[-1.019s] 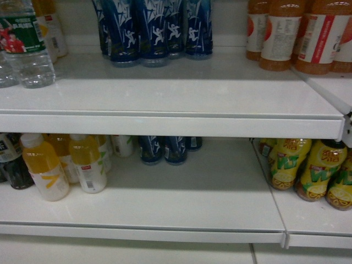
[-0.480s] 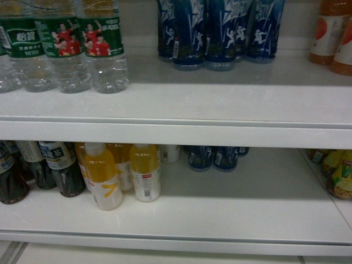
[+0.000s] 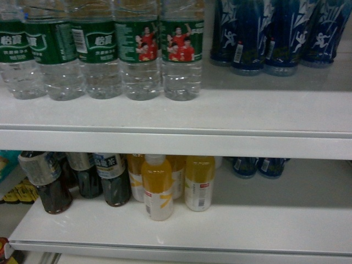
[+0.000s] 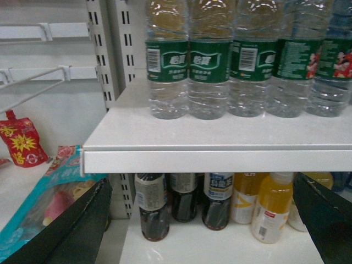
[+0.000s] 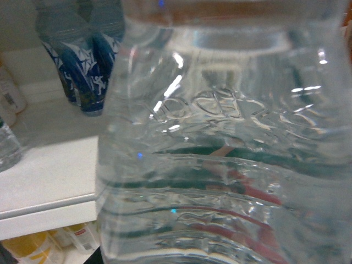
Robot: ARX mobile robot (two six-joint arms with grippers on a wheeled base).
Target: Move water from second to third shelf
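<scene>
Several water bottles [image 3: 181, 49] with green labels stand in a row on the upper white shelf [image 3: 220, 118]; the left wrist view shows the same row [image 4: 209, 71]. One more water bottle [image 5: 231, 165] fills the right wrist view at very close range. It sits in my right gripper's grasp, and the fingers themselves are hidden behind it. My left gripper [image 4: 201, 231] is open in front of the lower shelf, its dark fingers [image 4: 71, 231] wide apart with nothing between them. Neither arm shows in the head view.
Dark blue bottles [image 3: 275, 33] stand to the right of the water. On the lower shelf [image 3: 264, 220] are dark tea bottles [image 3: 52, 184] and yellow juice bottles [image 3: 158, 190]. Snack bags [image 4: 49, 198] sit below wire racks left of the shelf end.
The head view has swept leftward along the shelves. The water row moved from the left edge to the centre, and the orange and yellow-green bottles on the right left the view.
</scene>
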